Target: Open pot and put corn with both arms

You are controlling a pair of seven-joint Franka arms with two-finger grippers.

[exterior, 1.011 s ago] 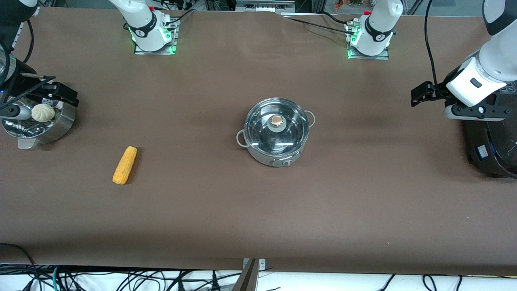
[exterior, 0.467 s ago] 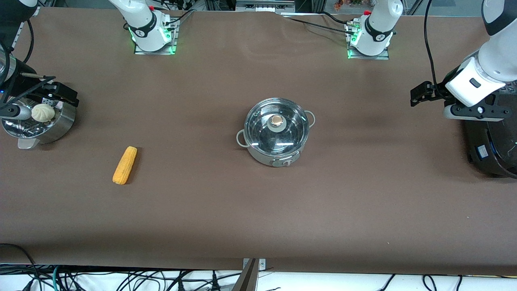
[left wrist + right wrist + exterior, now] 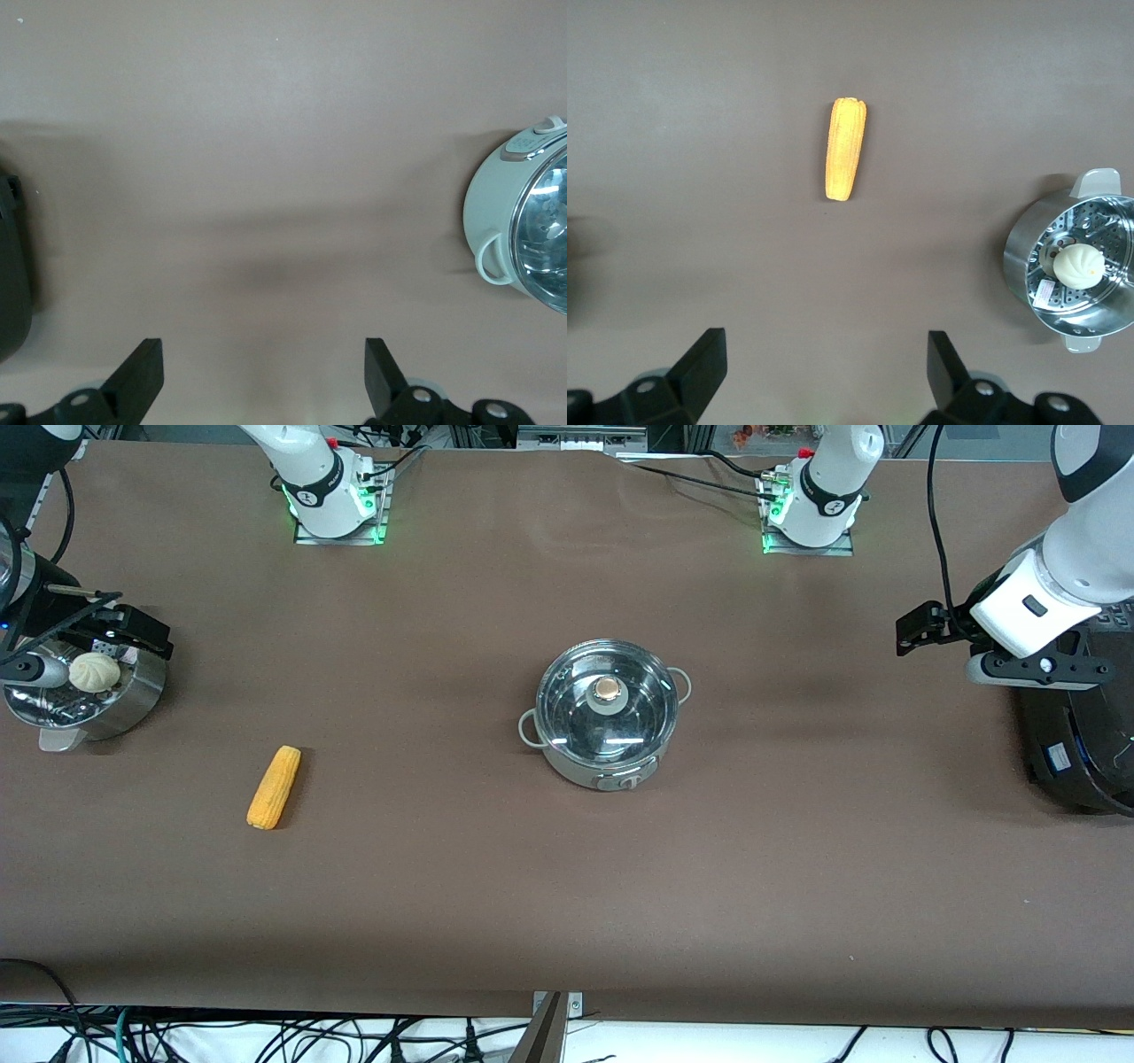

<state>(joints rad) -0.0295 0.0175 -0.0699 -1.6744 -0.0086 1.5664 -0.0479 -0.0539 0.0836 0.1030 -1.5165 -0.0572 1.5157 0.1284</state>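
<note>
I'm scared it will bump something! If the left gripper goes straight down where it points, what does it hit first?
Probably only bare table. The open left gripper points at it, between the pot and the black cooker.

pots: 1, steel pot [image 3: 605, 721], middle of table
lids: 1, glass lid [image 3: 607, 704] on pot
knobs: 1, brass-coloured knob [image 3: 607, 687] on lid
pot loop handles: 2
corn cobs: 1, corn [image 3: 273, 786]
steamers: 1, perforated steamer [image 3: 89, 700]
buns: 1, white bun [image 3: 94, 671] in steamer
black cookers: 1, cooker [image 3: 1076, 744], part in frame
arms: 2
grippers: 2, left gripper [image 3: 264, 376] and right gripper [image 3: 827, 372], fingers spread on both
arm bases: 2, green-lit
</note>
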